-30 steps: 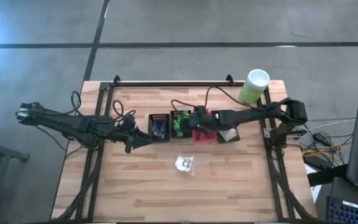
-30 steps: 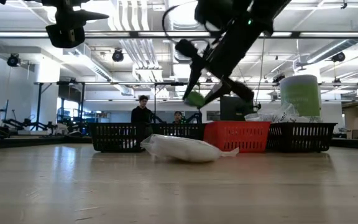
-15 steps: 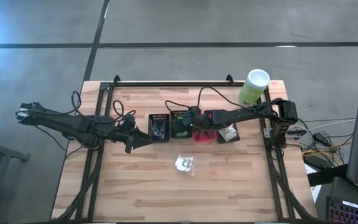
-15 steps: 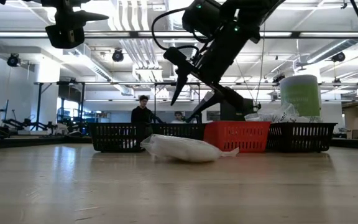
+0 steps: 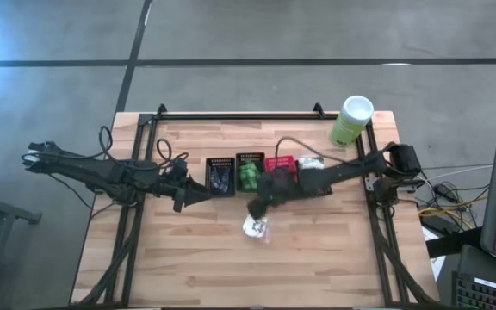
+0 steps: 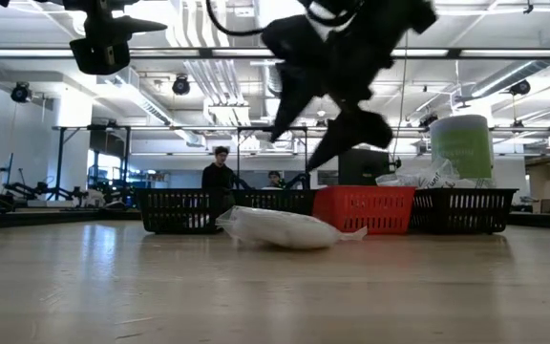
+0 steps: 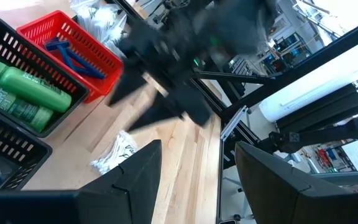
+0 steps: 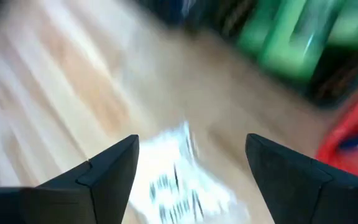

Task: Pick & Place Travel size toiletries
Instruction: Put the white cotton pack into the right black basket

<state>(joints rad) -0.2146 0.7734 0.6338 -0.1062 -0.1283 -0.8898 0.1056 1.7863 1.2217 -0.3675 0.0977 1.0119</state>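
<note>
Hovering open-jawed and empty, the right gripper (image 5: 254, 209) is nearing the last loose packet (image 5: 255, 226) just below it, other toiletries already lying in baskets (image 5: 250, 171) behind.

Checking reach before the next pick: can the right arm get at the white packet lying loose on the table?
Probably yes. The right gripper is open and hangs just above the white packet, which lies alone on bare wood in front of the baskets. Nothing is between them; the left gripper waits off to the side.

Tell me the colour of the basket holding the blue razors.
Red: the basket with the razors shows best in the left wrist view.
</note>
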